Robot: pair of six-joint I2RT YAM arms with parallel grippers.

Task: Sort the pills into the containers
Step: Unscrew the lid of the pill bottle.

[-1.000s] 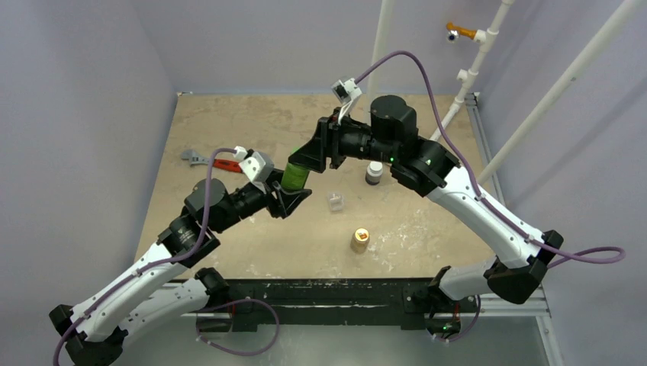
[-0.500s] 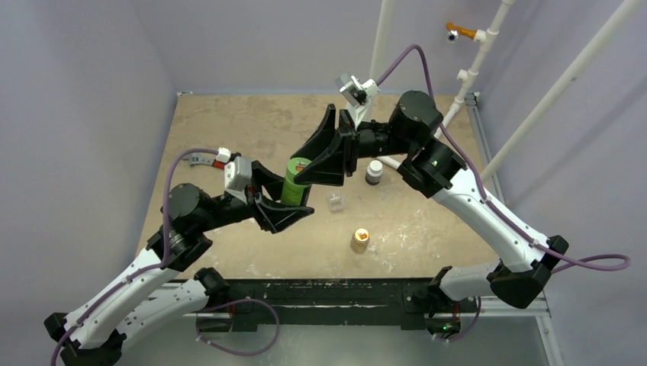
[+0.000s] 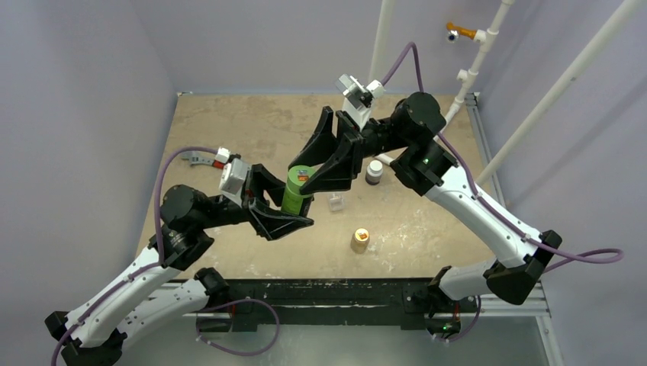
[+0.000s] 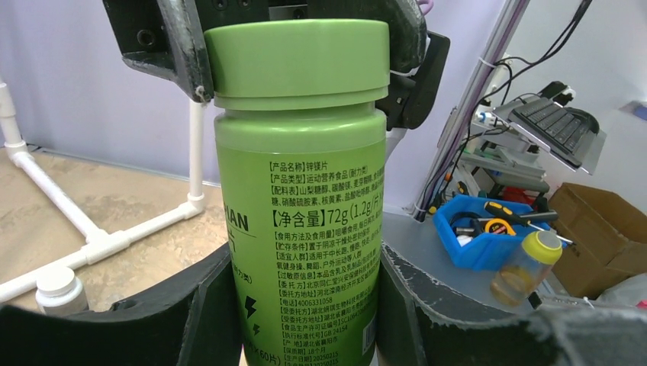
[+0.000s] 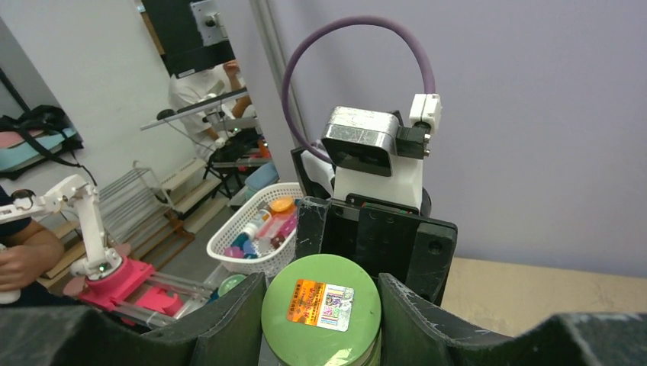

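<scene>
A green pill bottle (image 3: 296, 188) hangs upright above the table's middle, held between both arms. My left gripper (image 3: 294, 207) is shut on its lower body (image 4: 301, 191); its dark fingers (image 4: 202, 305) press both sides of the label. From above, my right gripper (image 3: 307, 175) is shut on the green cap (image 5: 305, 335), which carries an orange sticker. The right fingers (image 4: 183, 46) also show at the cap in the left wrist view. The small transparent container (image 3: 335, 201) stands on the table just right of the bottle. No pills are visible.
A dark brown white-capped bottle (image 3: 374, 171) stands behind the case, also seen low in the left wrist view (image 4: 57, 288). A tan-orange bottle (image 3: 359, 240) stands nearer the front. A grey and red wrench (image 3: 200, 158) lies at the left. White pipes (image 3: 465, 76) rise at the back right.
Both wrists have turned around the green bottle. The bottle has risen and stands more upright.
</scene>
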